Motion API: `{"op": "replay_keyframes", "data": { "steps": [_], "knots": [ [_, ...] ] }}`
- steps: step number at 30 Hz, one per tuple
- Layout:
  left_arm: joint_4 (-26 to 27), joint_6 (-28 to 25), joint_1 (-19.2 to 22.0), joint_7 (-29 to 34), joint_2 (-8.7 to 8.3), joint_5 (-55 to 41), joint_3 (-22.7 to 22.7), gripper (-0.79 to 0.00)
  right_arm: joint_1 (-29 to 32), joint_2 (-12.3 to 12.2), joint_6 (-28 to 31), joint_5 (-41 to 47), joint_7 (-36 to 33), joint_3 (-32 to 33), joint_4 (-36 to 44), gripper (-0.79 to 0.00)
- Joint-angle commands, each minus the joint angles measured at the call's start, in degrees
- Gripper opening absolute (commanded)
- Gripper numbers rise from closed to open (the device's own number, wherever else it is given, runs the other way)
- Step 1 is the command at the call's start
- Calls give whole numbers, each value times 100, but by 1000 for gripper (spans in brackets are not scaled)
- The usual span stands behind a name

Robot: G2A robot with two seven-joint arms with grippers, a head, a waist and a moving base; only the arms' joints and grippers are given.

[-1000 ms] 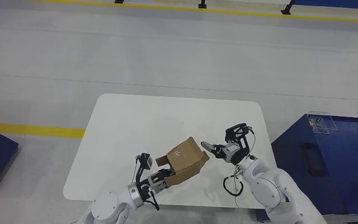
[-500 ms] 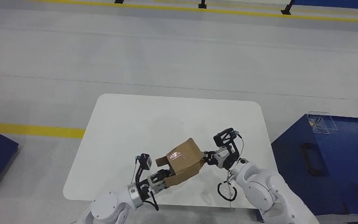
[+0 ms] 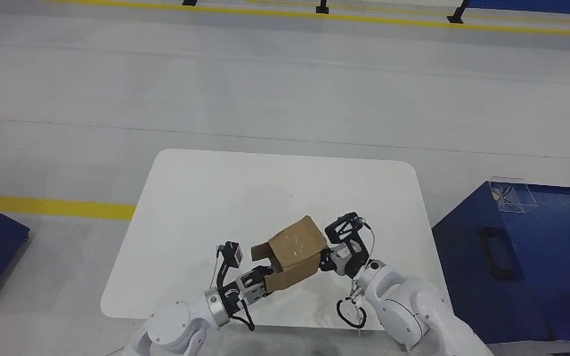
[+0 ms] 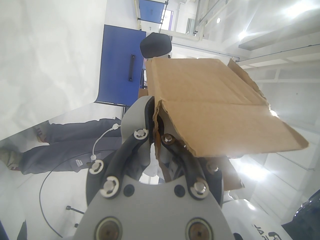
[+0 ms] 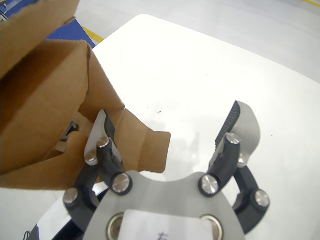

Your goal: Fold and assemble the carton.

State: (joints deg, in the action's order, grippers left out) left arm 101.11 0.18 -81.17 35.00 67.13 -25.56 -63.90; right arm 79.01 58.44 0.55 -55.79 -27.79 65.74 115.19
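Note:
A brown cardboard carton (image 3: 292,252) with loose flaps is held tilted above the white table (image 3: 223,187) near its front edge. My left gripper (image 3: 254,283) is shut on a torn lower flap edge of the carton (image 4: 212,116), with the fingers (image 4: 140,138) pinching the cardboard from both sides. My right gripper (image 3: 334,255) is at the carton's opposite side and stands open. In the right wrist view one finger (image 5: 107,123) presses against the carton (image 5: 50,96) behind a bent side flap (image 5: 142,146). The other finger (image 5: 236,123) hangs free over the table (image 5: 187,63).
A blue cabinet (image 3: 508,258) stands right of the table with a clear plastic box (image 3: 512,191) on top. Bare table surface stretches behind and to the left of the carton. Yellow floor lines (image 3: 67,208) run past the table.
My right gripper has moved left from beside the carton until it touches the carton's right side. The carton has tilted slightly; the left gripper has kept its hold.

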Motion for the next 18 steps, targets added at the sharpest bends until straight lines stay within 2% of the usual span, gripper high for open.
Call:
{"op": "replay_keyframes", "data": {
  "steps": [1, 11, 18],
  "knots": [
    [-17, 12, 7, 12, 1, -4, -1, -785, -1, 8, 4, 87, 5, 52, -2, 0],
    [-82, 25, 53, 116, 10, -111, 10, -785, -16, 43, 157, 591, -76, 275, -77, 0],
    [-154, -8, 79, 294, 7, -342, -72, -785, 91, 4, 277, 1500, -233, 1070, -151, 0]
  ]
}}
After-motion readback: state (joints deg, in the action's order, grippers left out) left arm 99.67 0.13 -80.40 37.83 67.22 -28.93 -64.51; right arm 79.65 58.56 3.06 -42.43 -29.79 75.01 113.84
